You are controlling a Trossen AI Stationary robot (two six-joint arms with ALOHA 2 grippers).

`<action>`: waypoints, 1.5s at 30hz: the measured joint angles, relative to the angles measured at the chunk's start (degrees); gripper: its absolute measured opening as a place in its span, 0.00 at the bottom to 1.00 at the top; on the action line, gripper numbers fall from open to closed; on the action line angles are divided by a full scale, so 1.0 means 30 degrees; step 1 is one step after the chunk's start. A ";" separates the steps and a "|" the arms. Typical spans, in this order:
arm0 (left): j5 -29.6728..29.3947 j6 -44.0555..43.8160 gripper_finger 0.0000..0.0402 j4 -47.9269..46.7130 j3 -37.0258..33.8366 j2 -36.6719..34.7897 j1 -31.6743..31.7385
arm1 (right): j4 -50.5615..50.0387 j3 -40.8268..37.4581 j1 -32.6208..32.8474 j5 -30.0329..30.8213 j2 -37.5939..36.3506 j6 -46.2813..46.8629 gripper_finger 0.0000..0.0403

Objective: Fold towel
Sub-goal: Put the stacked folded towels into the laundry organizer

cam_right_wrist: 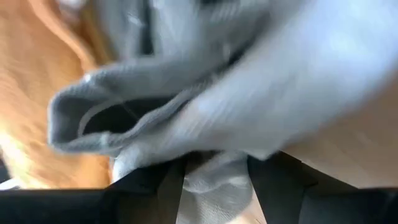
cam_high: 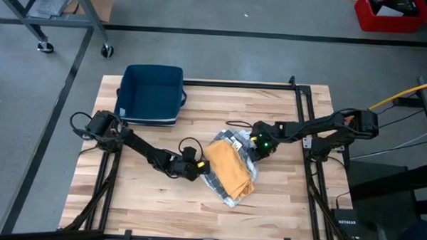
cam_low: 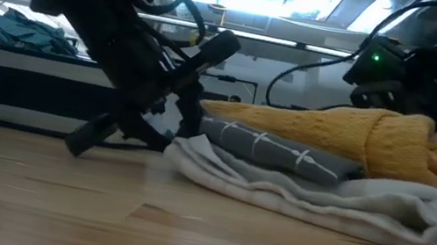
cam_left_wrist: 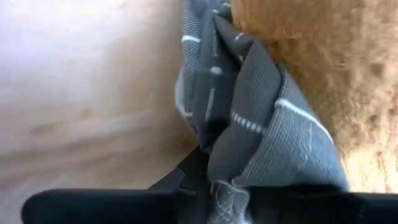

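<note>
A heap of towels lies mid-table: a yellow towel (cam_high: 229,170) on top, a dark grey towel with white lines (cam_low: 276,150) under it, and a light grey towel (cam_low: 347,206) at the bottom on the wood. My left gripper (cam_high: 195,167) is at the heap's left edge, shut on the dark grey towel (cam_left_wrist: 261,106). My right gripper (cam_high: 259,146) is at the heap's far right corner, part open around light grey cloth (cam_right_wrist: 186,99). In the low view the yellow towel hides the right fingertips. My left gripper pinches a bunched fold of the dark grey towel (cam_left_wrist: 221,183) between its two fingers, several layers together. The fingers come from the table's left, slanting down. The towel stays in the heap, under the yellow towel. My right gripper has a bunch of light grey cloth (cam_right_wrist: 214,177) between its two fingers, at the heap's far right corner. It comes from the table's right, slanting down. One layer or several, I cannot tell. The cloth beyond the fingers stands up in a loose fold (cam_right_wrist: 124,106).
A dark blue bin (cam_high: 152,94) stands at the table's far left corner. A black frame rail (cam_high: 302,116) runs along the table's far and right edges. Bare wood (cam_high: 146,203) lies in front of the heap and to its left.
</note>
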 joint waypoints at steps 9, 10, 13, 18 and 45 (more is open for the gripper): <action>-0.0292 0.3576 0.10 0.3238 -0.0051 0.0074 0.1029 | 0.4807 -0.0005 0.0000 -0.0306 0.0061 0.1425 0.44; -0.0312 0.3743 0.09 0.3567 -0.0052 0.0080 0.1114 | 0.5229 -0.0002 0.0007 -0.0310 0.0061 0.1497 0.44; -0.0335 0.4028 0.05 0.4875 -0.0076 0.0124 0.1319 | 0.6402 -0.0002 0.0000 -0.0097 0.0053 0.2453 0.44; -0.0351 0.4638 0.01 0.7062 -0.0109 0.0160 0.1605 | 0.8769 0.0002 -0.0015 0.0429 0.0027 0.3353 0.44; -0.3769 1.0107 0.01 0.7883 0.0491 -0.2903 0.1618 | 1.0588 0.3465 -0.0124 0.2391 -0.0047 0.2733 0.44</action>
